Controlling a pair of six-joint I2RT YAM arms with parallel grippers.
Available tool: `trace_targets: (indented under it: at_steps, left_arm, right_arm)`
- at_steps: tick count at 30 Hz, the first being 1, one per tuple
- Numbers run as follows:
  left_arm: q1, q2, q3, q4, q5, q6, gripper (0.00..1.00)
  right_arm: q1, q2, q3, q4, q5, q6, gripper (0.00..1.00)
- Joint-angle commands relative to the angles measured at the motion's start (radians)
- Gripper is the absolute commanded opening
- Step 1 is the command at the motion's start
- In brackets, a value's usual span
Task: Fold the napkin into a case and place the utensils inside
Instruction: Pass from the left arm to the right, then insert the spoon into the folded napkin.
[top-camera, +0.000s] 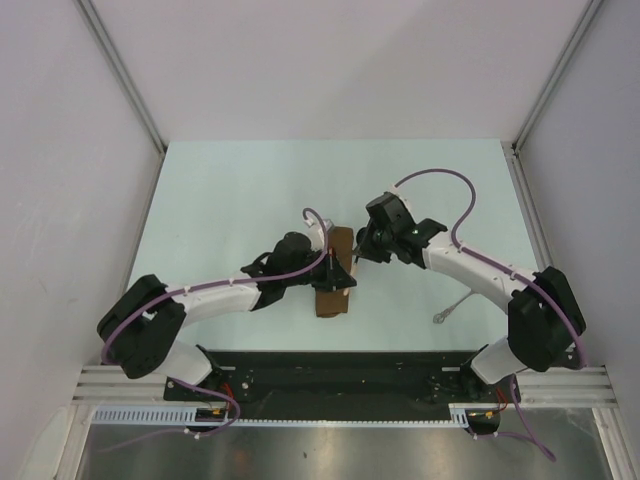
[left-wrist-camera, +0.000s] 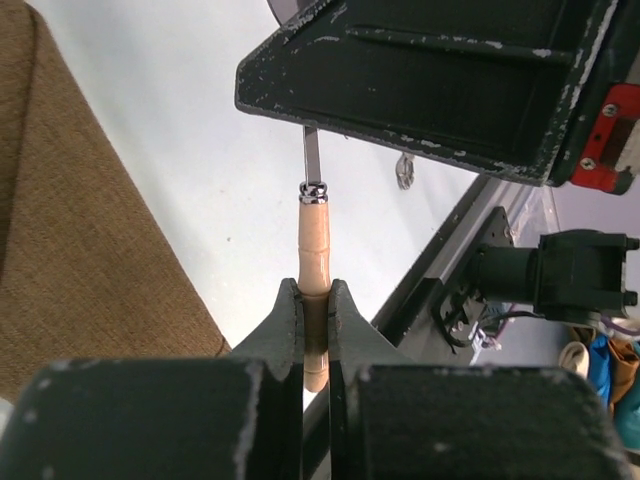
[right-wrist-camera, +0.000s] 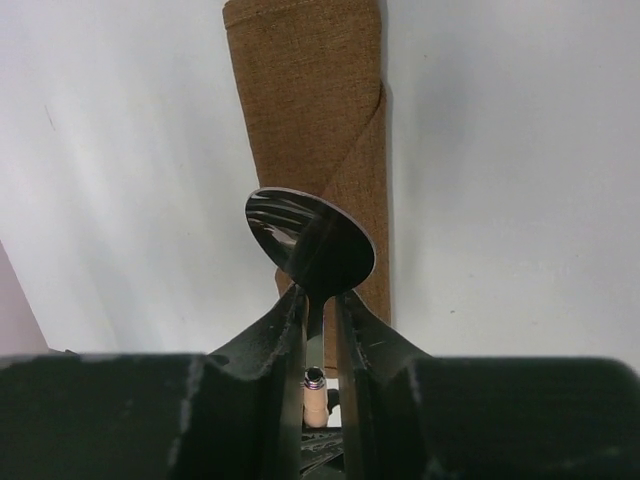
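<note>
Nearest you, toward the near right of the worktop (top-camera: 250, 190), the second utensil (top-camera: 450, 309) lies flat by itself, well apart from everything else; you cannot tell from here whether it is a fork. Further in, about the middle of the worktop and closer to its near edge than its far one, the napkin (top-camera: 328, 302) lies folded into a long narrow strip running near to far. A diagonal flap crosses it in the right wrist view. Your left claw (left-wrist-camera: 315, 305) sits at the right side of that strip, clenched on the pale tan handle of the spoon (right-wrist-camera: 310, 245), with the handle pinched tight between both fingers. From there the metal shaft runs on to your right claw (right-wrist-camera: 320, 305), just beyond the left one on the far side. Its fingers straddle the spoon's neck right under the bowl, close on both sides, but the views do not show whether they are pinching it or merely around it. The bowl shows against the napkin in the right wrist view.
</note>
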Motion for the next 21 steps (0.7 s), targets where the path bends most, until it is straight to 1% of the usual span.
trace_targets:
  at_steps: [1,2,4,5,6,7,8,9,11,12,13,15,16,18,19,21]
  left_arm:
    - [-0.003,-0.038,-0.019,0.015,0.006,0.029,0.00]
    - [-0.003,-0.039,-0.021,0.007,0.002,0.030,0.00]
    - [-0.001,-0.039,-0.028,0.004,-0.008,0.037,0.00]
    - [0.002,-0.042,-0.030,-0.008,-0.009,0.037,0.07]
    - [0.014,-0.050,-0.041,-0.009,-0.011,0.024,0.21]
    - [0.023,-0.064,-0.054,-0.003,-0.024,0.014,0.47]
    - [0.032,-0.079,-0.088,0.004,-0.037,-0.003,0.52]
    - [0.054,-0.117,-0.108,0.007,-0.057,-0.009,0.54]
    - [0.074,-0.148,-0.157,0.020,-0.083,-0.014,0.51]
    - [0.092,-0.159,-0.171,0.023,-0.089,-0.014,0.49]
    - [0.100,-0.170,-0.183,0.032,-0.090,-0.014,0.38]
    - [0.111,-0.164,-0.212,0.061,-0.072,-0.019,0.25]
    - [0.112,-0.153,-0.217,0.073,-0.061,-0.019,0.14]
    - [0.111,-0.104,-0.222,0.110,-0.023,-0.020,0.08]
    - [0.111,-0.089,-0.225,0.125,-0.009,-0.023,0.00]
    - [0.111,-0.049,-0.234,0.161,0.009,-0.032,0.00]
  right_arm:
    - [-0.014,0.029,0.070,0.023,0.038,-0.024,0.16]
    - [-0.014,0.036,0.078,0.019,0.049,-0.032,0.14]
    - [-0.017,0.050,0.098,0.017,0.049,-0.058,0.03]
    - [-0.014,0.056,0.101,0.025,0.047,-0.076,0.00]
    - [-0.011,0.073,0.105,0.058,0.049,-0.108,0.00]
    - [-0.008,0.084,0.110,0.071,0.055,-0.128,0.00]
    - [-0.008,0.099,0.117,0.096,0.055,-0.144,0.00]
    - [-0.008,0.127,0.140,0.106,0.060,-0.176,0.00]
    - [-0.008,0.158,0.170,0.123,0.095,-0.202,0.00]
    - [-0.009,0.196,0.185,0.132,0.107,-0.217,0.00]
    - [-0.012,0.219,0.231,0.134,0.121,-0.245,0.00]
    - [-0.015,0.271,0.277,0.123,0.136,-0.277,0.00]
    - [-0.021,0.318,0.321,0.118,0.139,-0.288,0.00]
    - [-0.028,0.361,0.351,0.118,0.138,-0.297,0.00]
    - [-0.029,0.395,0.358,0.127,0.135,-0.300,0.00]
    - [-0.037,0.427,0.395,0.140,0.126,-0.299,0.00]
